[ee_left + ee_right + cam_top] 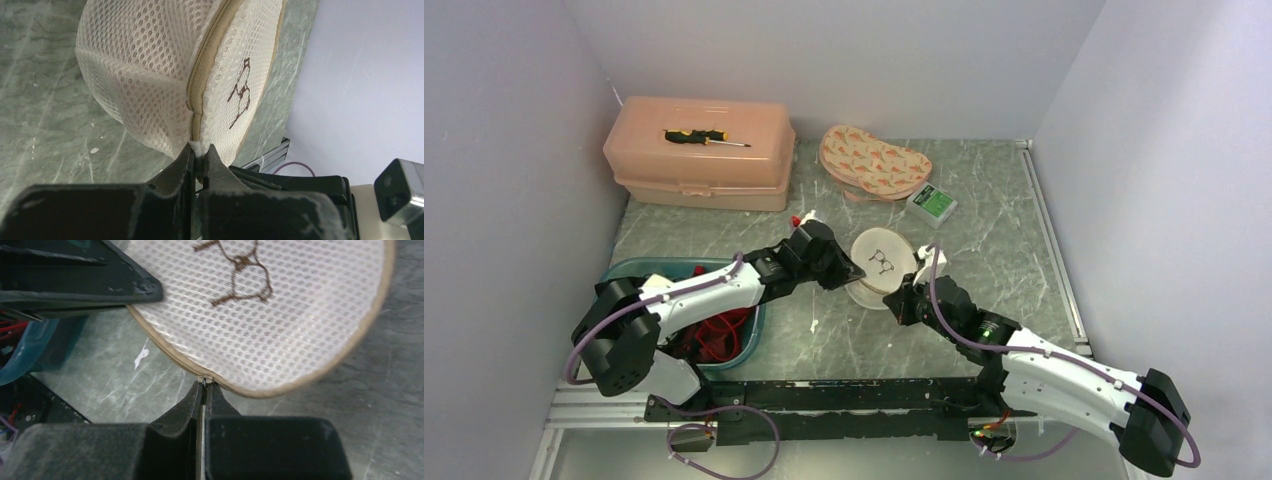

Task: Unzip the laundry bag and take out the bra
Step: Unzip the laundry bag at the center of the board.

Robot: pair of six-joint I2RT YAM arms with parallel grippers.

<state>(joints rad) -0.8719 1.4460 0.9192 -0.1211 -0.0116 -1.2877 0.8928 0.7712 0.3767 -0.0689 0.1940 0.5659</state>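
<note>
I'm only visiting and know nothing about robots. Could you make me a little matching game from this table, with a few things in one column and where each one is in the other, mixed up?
Things
1. screwdriver
2. mesh laundry bag
3. small green box
4. teal tub

Places
A. under the left arm, with red items inside
B. lying on the lid of the peach case
C. pinched at its edge by the left gripper and the right gripper
D. beside the patterned pouch

Pairs: 1-B, 2-C, 3-D, 4-A
</note>
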